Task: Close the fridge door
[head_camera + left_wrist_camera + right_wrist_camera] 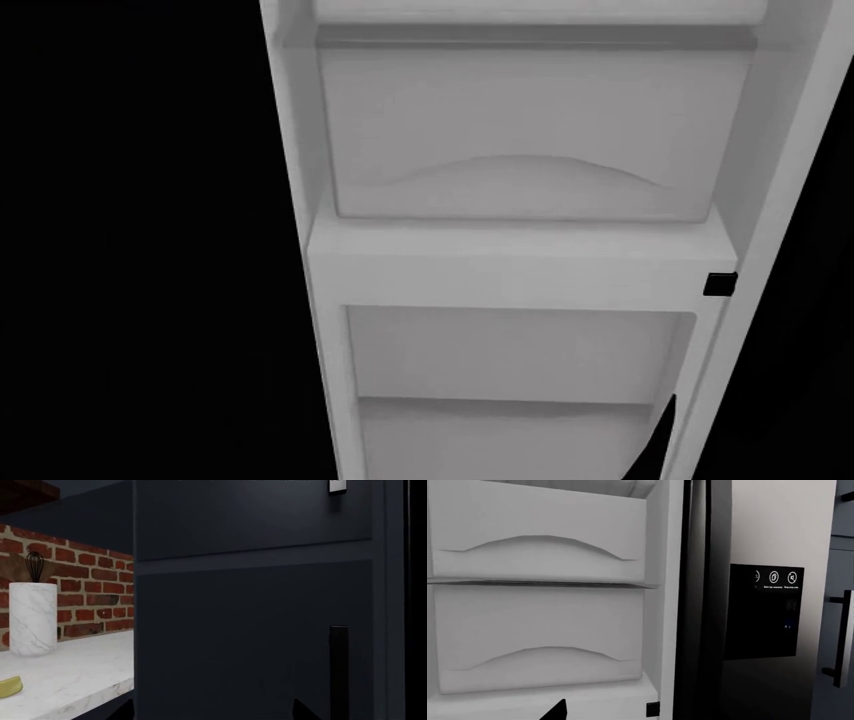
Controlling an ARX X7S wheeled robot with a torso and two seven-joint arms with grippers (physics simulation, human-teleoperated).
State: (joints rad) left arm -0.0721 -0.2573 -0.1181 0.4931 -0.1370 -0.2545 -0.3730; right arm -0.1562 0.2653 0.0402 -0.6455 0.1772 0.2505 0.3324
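Right gripper (557, 711) only a dark tip at frame edge, left gripper (210, 711) likewise, jaw states unreadable

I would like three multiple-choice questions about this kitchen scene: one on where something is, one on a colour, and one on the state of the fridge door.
1. Where does the marble holder with the whisk stand?
A. on the white counter before the brick wall
B. inside a door bin
C. on the floor

2. What colour is the inner lining of the fridge door?
A. red
B. white
C. yellow

3. In what state is the fridge door?
A. shut
B. open
C. removed

Key:
1 A: the marble holder rests on the counter, with the brick wall behind it.
2 B: the lining of the fridge door is white moulded plastic.
3 B: its shelf bins face the cameras, so the inner side is exposed.
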